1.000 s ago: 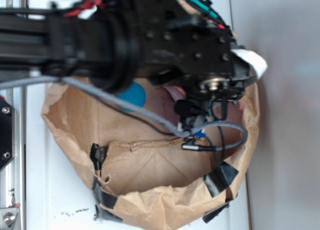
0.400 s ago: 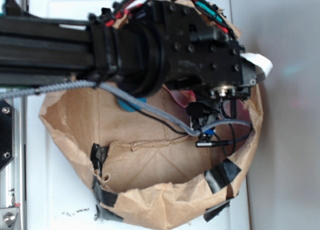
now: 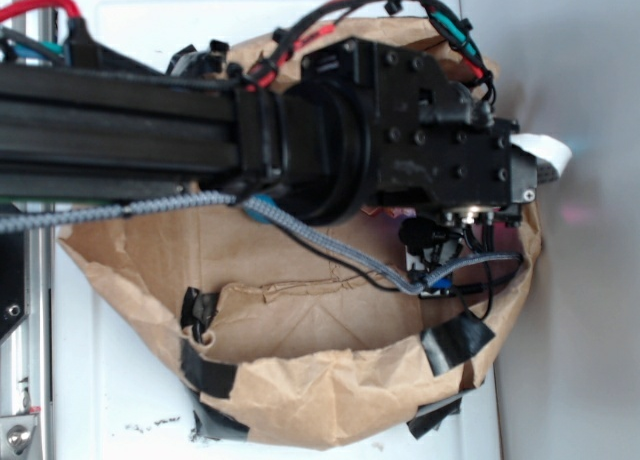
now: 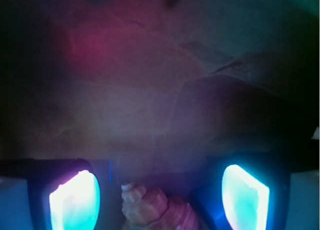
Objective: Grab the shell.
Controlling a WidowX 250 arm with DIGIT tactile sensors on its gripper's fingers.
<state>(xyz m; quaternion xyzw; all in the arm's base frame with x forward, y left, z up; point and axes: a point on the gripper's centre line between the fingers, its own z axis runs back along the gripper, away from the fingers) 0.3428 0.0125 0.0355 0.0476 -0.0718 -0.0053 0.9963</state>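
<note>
crumpled brown paper bag (image 3: 300, 400) on white table (image 3: 120, 400); shell (image 4: 155, 210) between open hand (image 4: 160, 200) fingers.

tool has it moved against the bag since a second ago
Yes. The tool has shifted toward the right side of the bag and now sits close to its right rim.

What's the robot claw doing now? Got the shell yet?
Gripper open, low inside the paper bag. Shell between the fingers, not gripped yet. Nothing visibly in the way.
</note>
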